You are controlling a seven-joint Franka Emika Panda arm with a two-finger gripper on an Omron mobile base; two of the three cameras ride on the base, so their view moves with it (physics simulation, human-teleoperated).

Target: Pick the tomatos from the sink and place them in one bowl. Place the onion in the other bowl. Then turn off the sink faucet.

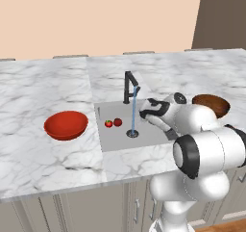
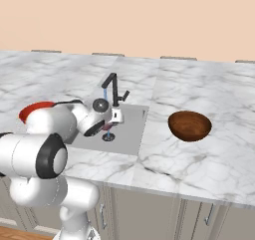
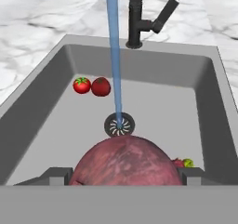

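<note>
The gripper [image 3: 124, 172] is clenched on the onion [image 3: 125, 161]: in the hand view the pinkish-purple ball sits between the two dark finger tips [image 3: 56, 175], one at each of its flanks, and bulks large at the bottom of the picture. A small red and green patch shows just beside the onion's edge (too little of it to say what it is).

Taking the sink [image 3: 32, 111] as the landmark, the onion is held over the grey basin, on the near side of the round drain [image 3: 119, 124]. A blue stream of water [image 3: 114, 56] drops from above onto that drain. The two tomatos lie touching on the basin floor beside the drain, the brighter one with a green top [image 3: 82, 85] nearer the side wall, the darker one [image 3: 101, 86] nearer the stream. The black sink faucet [image 3: 135, 16] stands on the marble at the sink's back rim, its handle angled off to one side.

The left base view shows the tomatos [image 1: 113, 122] in the basin and the red-orange bowl [image 1: 66, 125] whole, on the counter beside the sink. The right base view shows that bowl [image 2: 34, 109] half hidden behind the arm, while the dark brown bowl [image 2: 189, 125] sits fully exposed on the counter at the sink's other side; in the left base view the arm covers part of it [image 1: 211, 103].
</note>
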